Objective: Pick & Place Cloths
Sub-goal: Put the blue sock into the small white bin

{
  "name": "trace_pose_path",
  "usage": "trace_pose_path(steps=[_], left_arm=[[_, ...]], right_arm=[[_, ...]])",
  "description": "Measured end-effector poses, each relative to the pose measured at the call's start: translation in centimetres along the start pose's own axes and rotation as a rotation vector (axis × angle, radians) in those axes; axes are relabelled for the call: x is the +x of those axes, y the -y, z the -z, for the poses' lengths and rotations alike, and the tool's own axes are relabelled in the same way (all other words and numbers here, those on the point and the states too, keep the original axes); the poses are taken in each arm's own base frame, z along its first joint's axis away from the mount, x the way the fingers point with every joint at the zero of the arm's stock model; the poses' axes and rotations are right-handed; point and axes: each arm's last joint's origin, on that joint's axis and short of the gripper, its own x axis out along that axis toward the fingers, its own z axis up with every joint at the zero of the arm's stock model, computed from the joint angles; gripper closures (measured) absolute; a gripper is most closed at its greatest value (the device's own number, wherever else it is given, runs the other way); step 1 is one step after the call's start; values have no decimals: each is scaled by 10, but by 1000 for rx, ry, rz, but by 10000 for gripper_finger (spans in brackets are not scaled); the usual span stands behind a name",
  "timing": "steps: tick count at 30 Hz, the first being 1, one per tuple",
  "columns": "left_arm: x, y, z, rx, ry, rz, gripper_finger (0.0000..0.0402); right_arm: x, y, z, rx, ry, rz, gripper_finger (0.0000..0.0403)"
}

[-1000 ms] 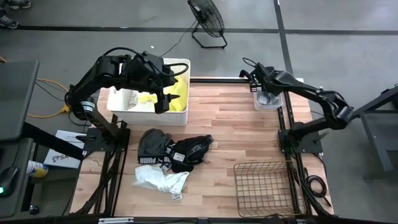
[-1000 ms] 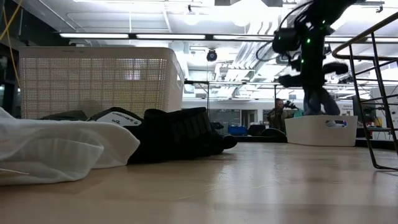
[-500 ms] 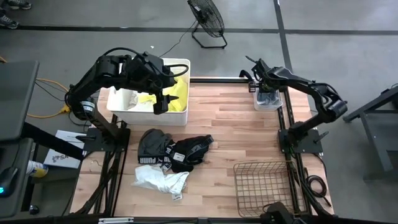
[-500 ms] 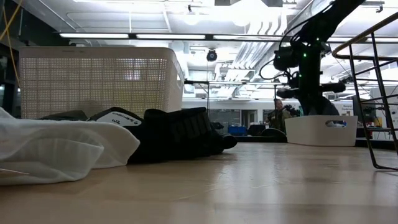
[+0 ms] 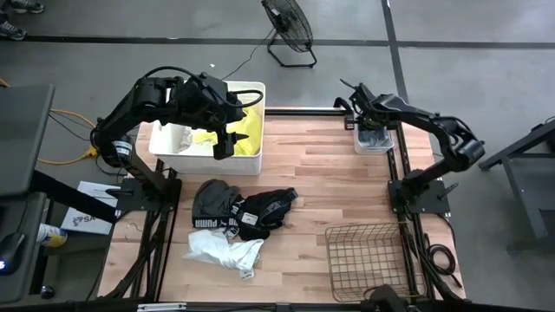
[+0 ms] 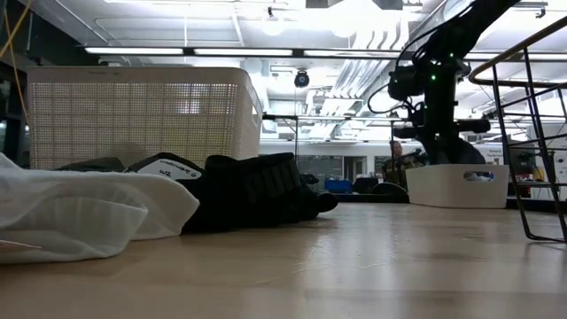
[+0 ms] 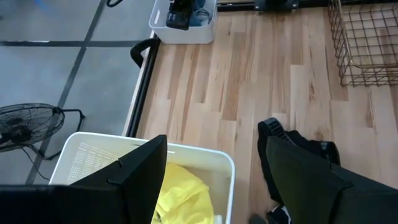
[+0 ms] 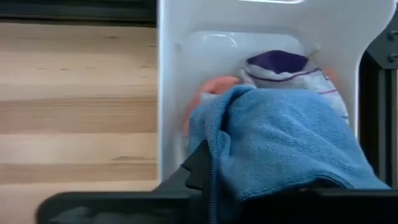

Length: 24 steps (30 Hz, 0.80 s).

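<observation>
A blue cloth (image 8: 280,137) lies bunched in the small white tub (image 5: 373,146) at the table's far right. My right gripper (image 5: 371,132) reaches down into that tub and is starting to open on the cloth. My left gripper (image 5: 224,143) hangs open over the near rim of the white laundry basket (image 5: 253,94) at the far left and holds nothing. A neon yellow cloth (image 5: 247,130) lies in that basket. On the table's left half, black cloths with white print (image 5: 243,210) and a white cloth (image 5: 221,250) lie in a pile. My right gripper has the blue cloth by its near part (image 8: 230,177), which runs in between the fingers (image 8: 199,167); the cloth hides the second finger. The fingers come from above, pointing steeply down. The rest of the cloth lies slack on the things in the tub.
The brown wire basket (image 5: 368,258) stands at the table's near right corner. An orange thing (image 8: 211,87) and a white-and-purple cloth (image 8: 280,67) lie in the tub under the blue cloth. Bare wood (image 5: 329,173) stretches between the pile and the tub. A fan (image 5: 288,26) stands on the floor beyond the table.
My right gripper has gone down into the small white tub and tipped more steeply downward. The blue cloth, which hung below it above the tub, now lies inside the tub.
</observation>
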Motion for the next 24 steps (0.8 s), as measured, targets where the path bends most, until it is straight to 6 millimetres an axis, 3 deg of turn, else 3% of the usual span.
trace_pose_path(steps=[10,14,19,24], left_arm=[[0,0,2,4,-21,2,130],[0,0,2,4,-23,2,130],[0,0,2,5,-24,2,130],[0,0,2,5,-24,3,130]], right_arm=[[-29,7,6,50,70,-41,236],[-44,14,8,95,98,-78,212],[-63,23,11,146,162,-116,230],[-77,29,15,207,278,-64,311]])
